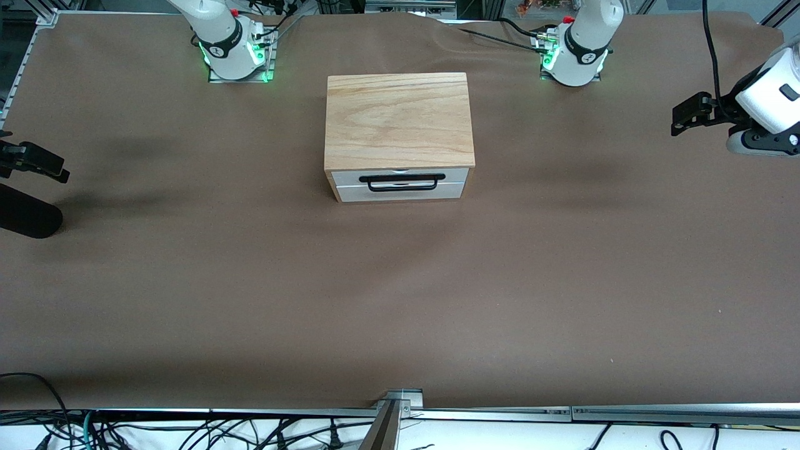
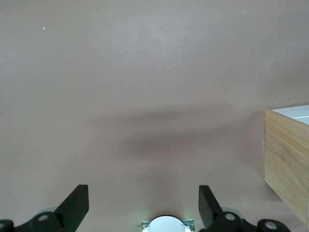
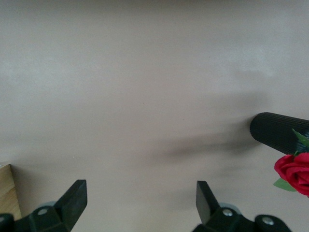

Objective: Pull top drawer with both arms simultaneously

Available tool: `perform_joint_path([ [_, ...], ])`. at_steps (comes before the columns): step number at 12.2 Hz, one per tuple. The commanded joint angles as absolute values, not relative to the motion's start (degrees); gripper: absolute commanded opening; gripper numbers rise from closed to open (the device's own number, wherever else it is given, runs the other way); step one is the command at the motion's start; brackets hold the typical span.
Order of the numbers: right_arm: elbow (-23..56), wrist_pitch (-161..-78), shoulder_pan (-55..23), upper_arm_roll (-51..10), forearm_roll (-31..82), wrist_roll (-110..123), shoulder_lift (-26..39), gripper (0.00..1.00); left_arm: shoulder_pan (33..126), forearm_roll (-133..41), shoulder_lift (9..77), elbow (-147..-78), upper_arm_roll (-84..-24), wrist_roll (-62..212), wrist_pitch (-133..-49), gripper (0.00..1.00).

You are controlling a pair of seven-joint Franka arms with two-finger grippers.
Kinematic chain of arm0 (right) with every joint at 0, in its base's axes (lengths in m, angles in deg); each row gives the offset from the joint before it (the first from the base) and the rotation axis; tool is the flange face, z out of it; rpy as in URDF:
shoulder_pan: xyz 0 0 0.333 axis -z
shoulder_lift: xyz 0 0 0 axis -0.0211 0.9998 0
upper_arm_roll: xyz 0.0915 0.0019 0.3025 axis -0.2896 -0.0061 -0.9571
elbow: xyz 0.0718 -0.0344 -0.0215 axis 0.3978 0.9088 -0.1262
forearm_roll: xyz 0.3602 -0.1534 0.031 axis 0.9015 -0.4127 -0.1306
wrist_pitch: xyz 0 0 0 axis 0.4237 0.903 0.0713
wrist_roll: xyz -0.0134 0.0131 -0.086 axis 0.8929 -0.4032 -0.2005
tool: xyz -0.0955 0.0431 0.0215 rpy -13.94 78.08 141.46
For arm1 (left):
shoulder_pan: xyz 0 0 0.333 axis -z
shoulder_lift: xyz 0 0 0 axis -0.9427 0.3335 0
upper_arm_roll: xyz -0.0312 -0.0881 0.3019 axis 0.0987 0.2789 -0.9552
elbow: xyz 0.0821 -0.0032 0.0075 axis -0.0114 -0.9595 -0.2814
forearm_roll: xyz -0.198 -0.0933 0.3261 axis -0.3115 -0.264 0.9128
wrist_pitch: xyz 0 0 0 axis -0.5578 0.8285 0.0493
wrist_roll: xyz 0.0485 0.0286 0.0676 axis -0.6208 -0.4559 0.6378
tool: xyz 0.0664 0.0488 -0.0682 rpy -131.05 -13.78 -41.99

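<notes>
Both hands, left hand (image 1: pixel 684 117) and right hand (image 1: pixel 44 164), fingers apart over table (image 1: pixel 250 281) ends; top drawer (image 1: pixel 400 177) shut, approach handle (image 1: pixel 402 182) next.

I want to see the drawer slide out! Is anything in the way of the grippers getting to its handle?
Nothing visible: bare table lies between the top drawer and the left gripper and right gripper, both open at the table's ends.

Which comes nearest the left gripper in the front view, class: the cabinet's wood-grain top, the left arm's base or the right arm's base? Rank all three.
From the left gripper, open over the table's left-arm end:
1. Left arm's base, along the robots' edge of the table.
2. Wood-grain top, mid-table above the top drawer.
3. Right arm's base, toward the right arm's end.
</notes>
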State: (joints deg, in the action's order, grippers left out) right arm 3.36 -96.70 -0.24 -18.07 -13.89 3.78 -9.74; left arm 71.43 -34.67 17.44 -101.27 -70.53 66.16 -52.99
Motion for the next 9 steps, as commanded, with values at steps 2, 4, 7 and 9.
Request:
perform_joint_path([
  [2, 2.6, -95.9, 0.3, -18.7, -13.2, 4.7, -9.5, 1.00, 70.9, -34.8, 17.8, -100.0, -70.1, 65.0, -51.6, 1.00],
  [4, 2.6, -95.9, 0.3, -18.7, -13.2, 4.7, -9.5, 1.00, 70.9, -34.8, 17.7, -100.0, -70.1, 65.0, -51.2, 1.00],
  [7, 2.6, -96.0, 0.3, -18.7, -13.2, 4.7, -9.5, 1.00, 70.9, -34.7, 17.7, -99.9, -70.1, 65.1, -51.1, 1.00],
  [9, 2.6, -96.0, 0.3, -18.7, -13.2, 4.7, -9.5, 1.00, 70.9, -34.7, 17.7, -99.9, -70.1, 65.1, -51.1, 1.00],
])
